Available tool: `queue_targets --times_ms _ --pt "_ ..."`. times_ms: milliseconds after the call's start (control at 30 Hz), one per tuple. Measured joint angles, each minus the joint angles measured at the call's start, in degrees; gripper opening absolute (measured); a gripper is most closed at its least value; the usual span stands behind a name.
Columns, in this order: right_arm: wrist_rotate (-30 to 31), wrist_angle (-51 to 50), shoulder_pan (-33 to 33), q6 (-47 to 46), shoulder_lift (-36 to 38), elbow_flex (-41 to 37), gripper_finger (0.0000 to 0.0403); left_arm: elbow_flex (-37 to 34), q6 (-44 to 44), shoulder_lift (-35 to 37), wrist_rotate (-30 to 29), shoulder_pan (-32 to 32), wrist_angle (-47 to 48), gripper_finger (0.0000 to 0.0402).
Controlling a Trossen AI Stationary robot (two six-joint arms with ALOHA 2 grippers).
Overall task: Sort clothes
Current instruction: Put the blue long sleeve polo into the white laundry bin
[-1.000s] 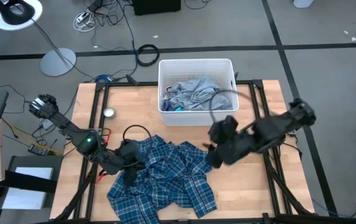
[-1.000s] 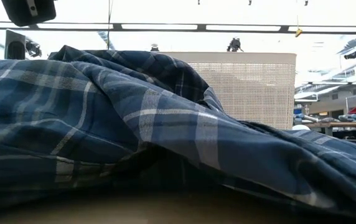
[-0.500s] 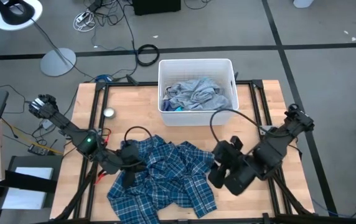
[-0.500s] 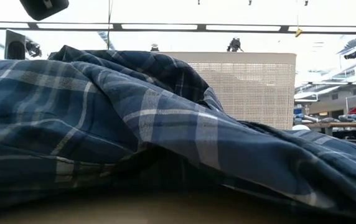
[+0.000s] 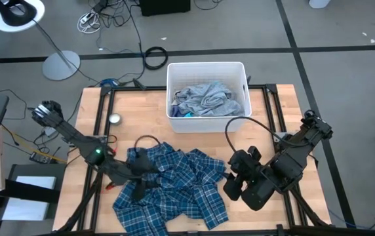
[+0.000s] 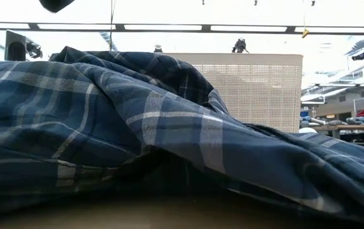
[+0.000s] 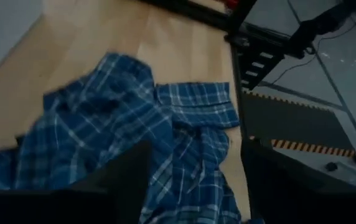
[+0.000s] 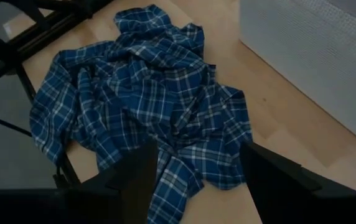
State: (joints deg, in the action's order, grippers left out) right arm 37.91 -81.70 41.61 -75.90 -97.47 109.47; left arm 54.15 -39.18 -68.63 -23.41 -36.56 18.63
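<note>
A blue-white plaid shirt (image 5: 174,190) lies crumpled on the near half of the wooden table, and it fills the low view (image 6: 169,127). My left gripper (image 5: 141,183) stands open over the shirt's left part (image 7: 122,130); I see no touch. My right gripper (image 5: 230,187) is open just off the shirt's right edge, facing the shirt (image 8: 147,106). A plain grey garment (image 5: 204,97) lies bunched in the white bin (image 5: 173,72), with a bit of turquoise (image 5: 186,113) beside it.
The white bin (image 8: 315,56) stands at the table's far middle. A small round metal object (image 5: 114,119) lies at the far left of the table. Black frame rails (image 5: 99,131) run along the table's sides. Bare wood shows between shirt and bin.
My right gripper has swung from near the bin toward the table's near edge and now stands beside the shirt's right edge. My left gripper has shifted a little toward the near edge over the shirt. The shirt lies much as before.
</note>
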Motion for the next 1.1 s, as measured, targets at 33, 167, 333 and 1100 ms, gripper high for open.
queue_targets --times_ms 33,167,333,1100 --pt "0.0 -0.1 0.0 0.0 0.0 0.0 0.0231 0.0 -0.9 -1.0 0.0 0.0 0.3 0.0255" --pt "-0.1 -1.0 0.6 -0.1 0.0 0.0 0.0231 0.0 0.0 -7.1 1.1 0.9 2.3 0.0252" --pt "-0.2 -2.6 1.1 -0.6 0.0 0.0 0.0231 0.0 3.7 -15.6 3.5 4.1 3.0 0.0248" --pt "-0.4 -6.2 4.8 -8.9 0.2 -6.4 0.0231 18.1 5.5 -18.7 14.7 14.4 17.9 0.0004"
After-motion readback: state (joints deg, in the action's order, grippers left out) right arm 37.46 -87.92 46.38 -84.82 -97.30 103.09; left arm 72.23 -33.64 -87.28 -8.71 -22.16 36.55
